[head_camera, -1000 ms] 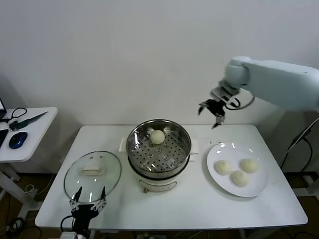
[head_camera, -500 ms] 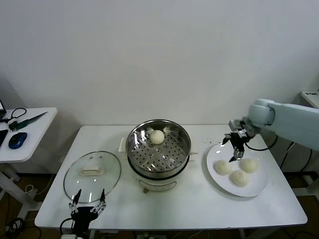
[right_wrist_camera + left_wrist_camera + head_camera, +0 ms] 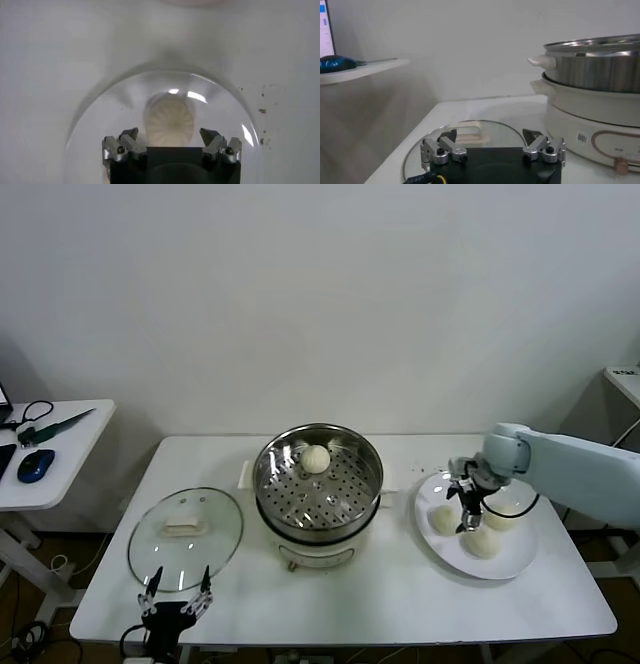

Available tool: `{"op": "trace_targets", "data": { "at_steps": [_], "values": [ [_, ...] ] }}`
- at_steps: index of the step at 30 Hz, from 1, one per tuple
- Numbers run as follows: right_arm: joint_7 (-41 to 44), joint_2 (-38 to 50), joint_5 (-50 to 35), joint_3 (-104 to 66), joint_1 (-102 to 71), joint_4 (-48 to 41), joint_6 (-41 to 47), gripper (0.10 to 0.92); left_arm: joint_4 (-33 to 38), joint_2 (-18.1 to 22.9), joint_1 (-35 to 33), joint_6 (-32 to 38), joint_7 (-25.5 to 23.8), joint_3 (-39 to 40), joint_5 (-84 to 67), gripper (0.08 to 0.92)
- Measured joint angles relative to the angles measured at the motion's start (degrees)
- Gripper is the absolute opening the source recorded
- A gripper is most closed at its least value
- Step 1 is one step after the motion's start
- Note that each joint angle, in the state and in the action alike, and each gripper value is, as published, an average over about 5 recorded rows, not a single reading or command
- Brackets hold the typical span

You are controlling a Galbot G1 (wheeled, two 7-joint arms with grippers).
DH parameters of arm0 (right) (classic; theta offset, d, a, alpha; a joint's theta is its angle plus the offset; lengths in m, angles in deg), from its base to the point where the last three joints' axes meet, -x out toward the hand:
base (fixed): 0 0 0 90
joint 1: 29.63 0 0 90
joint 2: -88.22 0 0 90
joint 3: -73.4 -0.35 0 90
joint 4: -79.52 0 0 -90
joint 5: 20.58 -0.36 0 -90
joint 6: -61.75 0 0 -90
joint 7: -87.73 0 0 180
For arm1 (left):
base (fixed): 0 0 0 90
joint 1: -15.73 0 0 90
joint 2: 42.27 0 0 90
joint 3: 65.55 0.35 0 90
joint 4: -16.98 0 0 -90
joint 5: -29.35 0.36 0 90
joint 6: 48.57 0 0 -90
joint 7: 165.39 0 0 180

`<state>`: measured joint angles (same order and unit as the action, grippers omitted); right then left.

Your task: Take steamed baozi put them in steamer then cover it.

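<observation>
The steel steamer (image 3: 318, 484) stands mid-table with one baozi (image 3: 316, 459) on its perforated tray. Three baozi lie on the white plate (image 3: 520, 559) at the right: one at the left (image 3: 442, 519), one at the front (image 3: 483, 542), one at the back (image 3: 505, 517). My right gripper (image 3: 466, 506) is open, low over the plate among them; the right wrist view shows a baozi (image 3: 170, 120) between its spread fingertips. The glass cover (image 3: 186, 536) lies flat left of the steamer. My left gripper (image 3: 176, 592) is open at the table's front edge, just before the cover (image 3: 470, 137).
A side table (image 3: 45, 449) at the far left holds a mouse (image 3: 36, 465) and cables. The steamer's cream base (image 3: 590, 117) rises close by in the left wrist view. The wall stands right behind the table.
My right arm has come down from high to the right of the steamer to the plate, its gripper now low among the three baozi. The left gripper has stayed near the cover.
</observation>
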<state>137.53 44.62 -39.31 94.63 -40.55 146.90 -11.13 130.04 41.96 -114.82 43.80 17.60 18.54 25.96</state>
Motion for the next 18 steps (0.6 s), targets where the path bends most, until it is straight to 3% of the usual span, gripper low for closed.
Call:
{"op": "trace_targets", "data": {
  "at_steps": [9,18],
  "values": [
    [-0.5,-0.8,0.8,-3.0,-3.0,-1.7,1.0,0.664,-0.2,0.0,0.1,0.0,0.1,-0.1,0.1,0.823],
    [0.4,0.1,-0.3,-3.2,-1.5,-1.0,0.6,0.636,0.2,0.1,-0.1,0.0,0.7,0.0,0.5,0.823]
  ]
}}
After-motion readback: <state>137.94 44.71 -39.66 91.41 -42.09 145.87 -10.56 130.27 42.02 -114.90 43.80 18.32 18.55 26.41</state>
